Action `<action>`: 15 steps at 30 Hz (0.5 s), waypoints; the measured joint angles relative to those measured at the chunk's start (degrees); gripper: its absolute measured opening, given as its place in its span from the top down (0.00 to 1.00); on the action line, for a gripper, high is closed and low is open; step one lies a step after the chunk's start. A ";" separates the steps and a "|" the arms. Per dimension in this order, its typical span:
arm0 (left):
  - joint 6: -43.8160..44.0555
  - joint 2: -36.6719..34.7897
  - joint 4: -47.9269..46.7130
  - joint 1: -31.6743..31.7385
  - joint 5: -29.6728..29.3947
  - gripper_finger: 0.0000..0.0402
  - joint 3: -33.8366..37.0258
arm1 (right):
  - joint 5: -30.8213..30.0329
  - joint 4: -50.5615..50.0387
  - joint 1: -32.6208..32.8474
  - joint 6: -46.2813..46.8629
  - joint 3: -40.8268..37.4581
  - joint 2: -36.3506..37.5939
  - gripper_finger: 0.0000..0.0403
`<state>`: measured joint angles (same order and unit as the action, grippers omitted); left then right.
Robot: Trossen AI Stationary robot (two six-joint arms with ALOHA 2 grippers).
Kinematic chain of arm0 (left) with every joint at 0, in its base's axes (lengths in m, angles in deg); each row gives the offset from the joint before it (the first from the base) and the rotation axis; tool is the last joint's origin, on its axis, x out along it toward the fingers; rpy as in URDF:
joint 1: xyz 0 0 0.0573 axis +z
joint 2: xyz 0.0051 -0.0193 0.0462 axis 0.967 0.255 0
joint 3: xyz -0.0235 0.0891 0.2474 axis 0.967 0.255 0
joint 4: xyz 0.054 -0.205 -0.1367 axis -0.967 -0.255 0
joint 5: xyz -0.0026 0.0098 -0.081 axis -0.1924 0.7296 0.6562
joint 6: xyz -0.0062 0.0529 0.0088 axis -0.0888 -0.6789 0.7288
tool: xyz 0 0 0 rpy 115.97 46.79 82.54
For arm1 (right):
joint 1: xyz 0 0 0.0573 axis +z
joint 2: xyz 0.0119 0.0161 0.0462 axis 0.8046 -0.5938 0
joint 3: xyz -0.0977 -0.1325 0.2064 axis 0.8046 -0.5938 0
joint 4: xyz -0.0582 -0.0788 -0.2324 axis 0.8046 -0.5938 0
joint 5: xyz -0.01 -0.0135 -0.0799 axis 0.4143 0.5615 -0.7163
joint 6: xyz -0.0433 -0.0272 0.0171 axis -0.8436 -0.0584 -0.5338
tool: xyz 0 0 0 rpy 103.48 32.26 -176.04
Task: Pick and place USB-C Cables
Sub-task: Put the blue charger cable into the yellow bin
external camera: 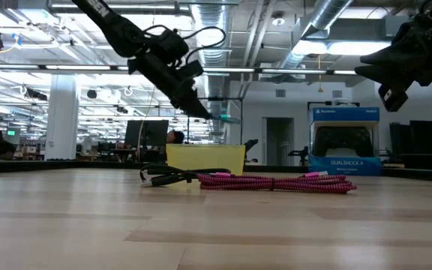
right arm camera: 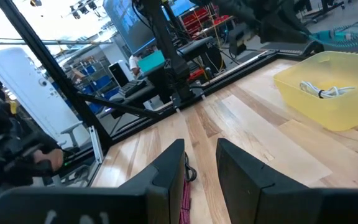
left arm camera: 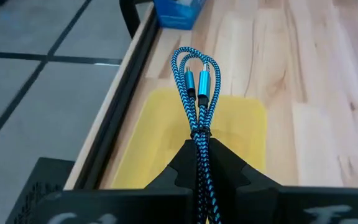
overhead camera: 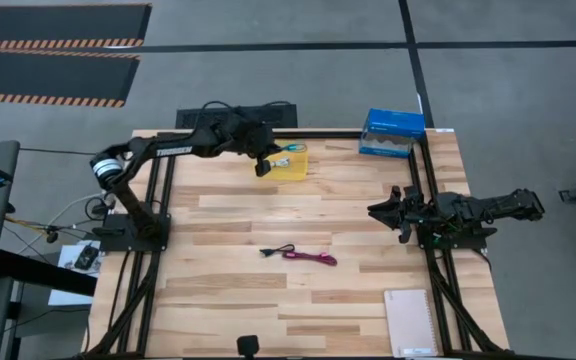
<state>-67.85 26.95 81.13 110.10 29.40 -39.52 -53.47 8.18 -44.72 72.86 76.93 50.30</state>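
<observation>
The left gripper (left arm camera: 199,163) – fingers closed on the teal cable (left arm camera: 196,84) – holds it directly above the yellow bin (left arm camera: 241,134), long axis pointing right.

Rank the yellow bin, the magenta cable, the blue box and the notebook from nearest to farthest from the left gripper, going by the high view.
From the left gripper, shut on the teal cable:
1. Yellow bin, directly beside and under it at the table's far edge.
2. Magenta cable, mid-table, and blue box, far right corner: too close to call.
3. Notebook, near right corner.
</observation>
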 joint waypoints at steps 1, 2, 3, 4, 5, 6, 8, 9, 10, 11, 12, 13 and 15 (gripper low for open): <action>-0.04 0.64 0.03 0.00 0.00 1.00 0.00 | 0.01 0.00 -0.01 0.00 0.00 0.00 0.71; -0.04 1.28 0.00 0.00 0.00 1.00 0.00 | 0.01 0.00 -0.01 0.00 0.00 0.00 0.71; -0.13 1.99 0.04 0.00 0.08 1.00 0.00 | 0.01 0.00 0.01 0.00 0.00 0.00 0.71; -0.31 2.60 -0.05 0.00 0.28 1.00 0.00 | 0.01 0.00 -0.01 0.00 0.00 0.00 0.71; -0.46 3.16 -0.09 0.00 0.33 1.00 0.00 | -0.01 0.00 0.01 0.00 0.00 0.01 0.71; -0.75 3.66 -0.09 0.00 0.38 1.00 0.00 | 0.00 0.00 0.01 0.00 0.00 0.00 0.71; -1.64 4.39 -0.89 0.08 0.37 1.00 0.00 | 0.01 0.00 0.01 0.00 0.00 0.00 0.71; -2.25 4.80 -1.31 0.11 0.37 1.00 0.00 | 0.01 0.00 0.00 0.00 0.00 0.00 0.71; -2.74 5.00 -1.85 0.18 0.37 1.00 0.00 | 0.01 -0.02 -0.01 0.00 0.00 0.00 0.71; -3.29 5.02 -3.05 0.34 0.37 1.00 0.02 | 0.00 0.00 0.00 0.00 0.00 0.00 0.71; -3.92 5.00 -3.59 0.44 0.37 1.00 0.02 | 0.00 0.00 0.00 0.00 0.00 0.01 0.71; -4.38 5.00 -3.79 0.60 0.36 1.00 0.02 | 0.01 0.00 -0.01 0.00 0.00 0.02 0.71; -4.97 4.98 -4.84 0.94 0.37 1.00 0.02 | -0.01 0.00 0.01 0.00 0.00 0.01 0.71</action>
<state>-72.82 31.93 76.29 111.04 29.78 -39.50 -53.49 8.18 -44.71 72.86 76.93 50.31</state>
